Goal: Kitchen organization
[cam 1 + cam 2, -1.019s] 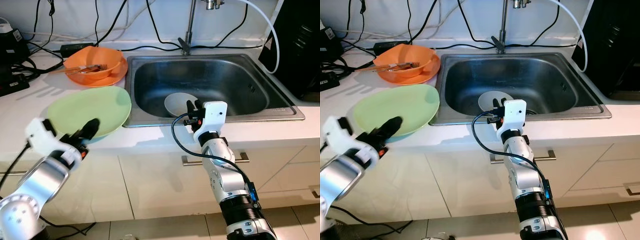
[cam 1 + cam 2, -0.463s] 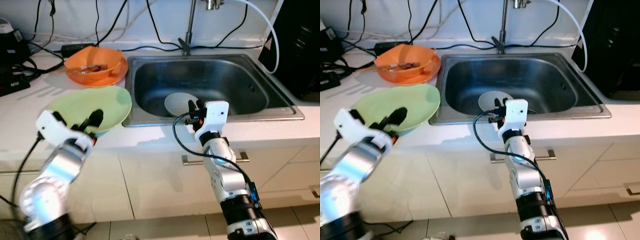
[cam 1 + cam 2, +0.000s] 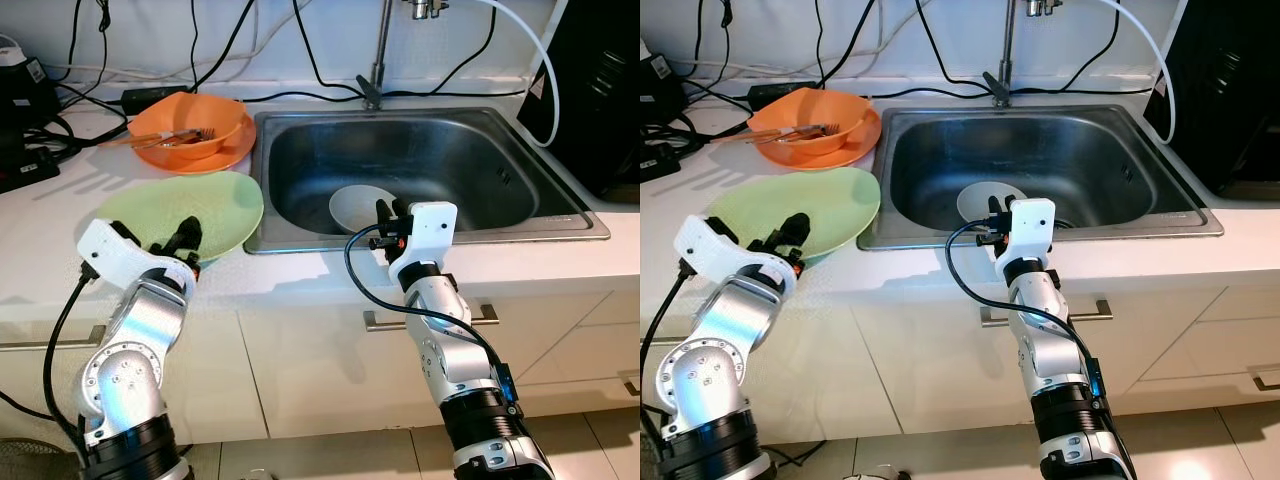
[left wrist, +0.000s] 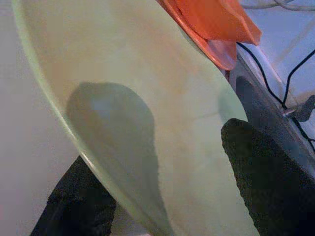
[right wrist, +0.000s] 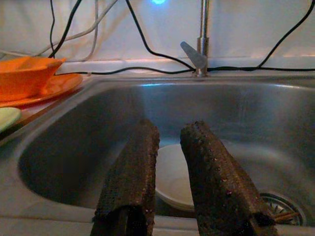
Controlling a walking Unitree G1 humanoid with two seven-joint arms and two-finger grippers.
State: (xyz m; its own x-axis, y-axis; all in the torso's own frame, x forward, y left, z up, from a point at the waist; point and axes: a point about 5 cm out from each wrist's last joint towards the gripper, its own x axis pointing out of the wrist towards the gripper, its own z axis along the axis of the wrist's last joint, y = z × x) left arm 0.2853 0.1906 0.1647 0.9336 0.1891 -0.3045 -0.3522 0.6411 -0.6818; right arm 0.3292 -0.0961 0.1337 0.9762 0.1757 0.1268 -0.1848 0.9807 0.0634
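Sink (image 3: pixel 520 190): we saw a white bowl (image 3: pixel 357 205) in it.
Orange bowl (image 3: pixel 190 125): held cutlery (image 3: pixel 160 139).
Left gripper (image 3: pixel 178 238): fingers spread astride the green plate (image 3: pixel 215 205) rim.
Right gripper (image 3: pixel 390 212): slightly parted, empty, over the sink edge.
Counter (image 3: pixel 40 250): white, cables behind.

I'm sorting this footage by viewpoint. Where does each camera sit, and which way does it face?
Left and right eye views: head cameras, looking down at the counter, sink and both silver arms.
Left wrist view: along the left gripper, fingers straddling the green plate rim.
Right wrist view: along the right gripper into the sink, toward the white bowl and faucet.
Shared: both wrist views catch the orange bowl.
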